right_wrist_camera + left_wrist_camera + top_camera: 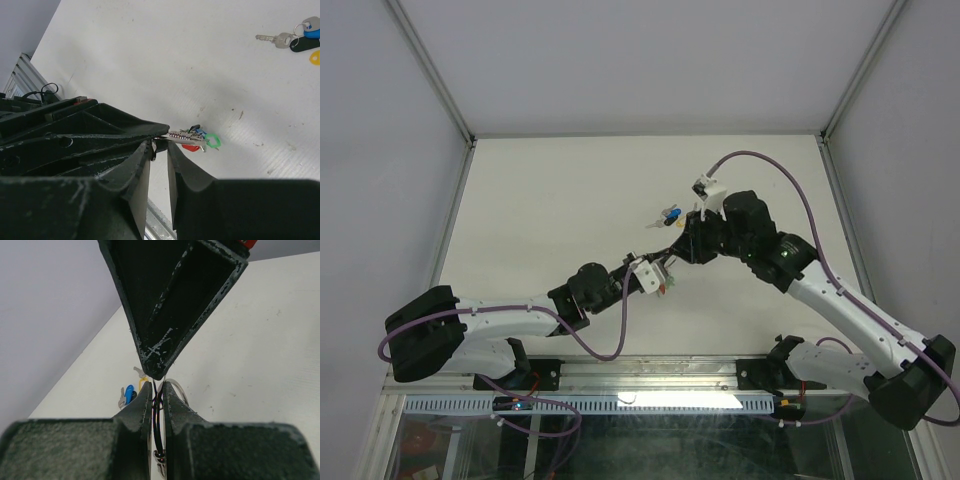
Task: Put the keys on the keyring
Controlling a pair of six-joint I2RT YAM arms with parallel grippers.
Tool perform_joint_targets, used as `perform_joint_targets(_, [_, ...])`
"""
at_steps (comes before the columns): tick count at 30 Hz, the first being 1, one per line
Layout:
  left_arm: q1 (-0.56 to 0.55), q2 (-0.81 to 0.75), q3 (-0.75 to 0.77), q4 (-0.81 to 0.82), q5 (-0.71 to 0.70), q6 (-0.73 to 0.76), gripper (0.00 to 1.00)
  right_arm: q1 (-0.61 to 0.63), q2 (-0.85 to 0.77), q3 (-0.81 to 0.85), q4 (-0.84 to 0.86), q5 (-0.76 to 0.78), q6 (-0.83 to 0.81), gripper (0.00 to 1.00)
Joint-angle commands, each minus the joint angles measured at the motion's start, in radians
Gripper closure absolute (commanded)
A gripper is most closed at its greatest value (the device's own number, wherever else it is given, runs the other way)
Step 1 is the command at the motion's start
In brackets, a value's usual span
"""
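The left gripper (157, 386) is clamped on the keyring (158, 432). The right gripper (160, 144) is at the ring, jaws narrowly apart; I cannot tell if it grips. The keys (299, 39) lie apart, on the far side.

The top camera is looking down from above and behind the arm bases, taking in the whole table (540, 200). The left wrist camera is facing far and the right wrist camera far-left, both sitting low and close. All three are catching the keys (668, 215).
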Motion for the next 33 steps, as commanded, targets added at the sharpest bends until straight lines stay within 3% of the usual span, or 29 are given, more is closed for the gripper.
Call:
perform_joint_targets(1, [-0.018, -0.032, 0.036, 0.038, 0.017, 0.021, 1.0, -0.002, 0.006, 0.023, 0.058, -0.024, -0.02, 0.79])
perform_joint_targets(6, [-0.019, -0.033, 0.034, 0.036, 0.015, 0.025, 1.0, -0.003, 0.007, 0.018, 0.069, -0.034, -0.053, 0.99])
perform_joint_targets(17, [-0.019, -0.051, 0.025, 0.05, 0.015, 0.009, 0.85, -0.002, -0.051, -0.08, 0.205, -0.126, -0.135, 1.0])
perform_joint_targets(27, [-0.02, -0.049, 0.028, 0.045, 0.021, 0.009, 0.9, -0.002, -0.078, -0.098, 0.211, -0.129, -0.159, 1.0])
perform_joint_targets(33, [-0.019, -0.045, 0.027, 0.047, 0.017, 0.009, 0.85, -0.002, -0.101, -0.088, 0.209, -0.11, -0.155, 1.0])
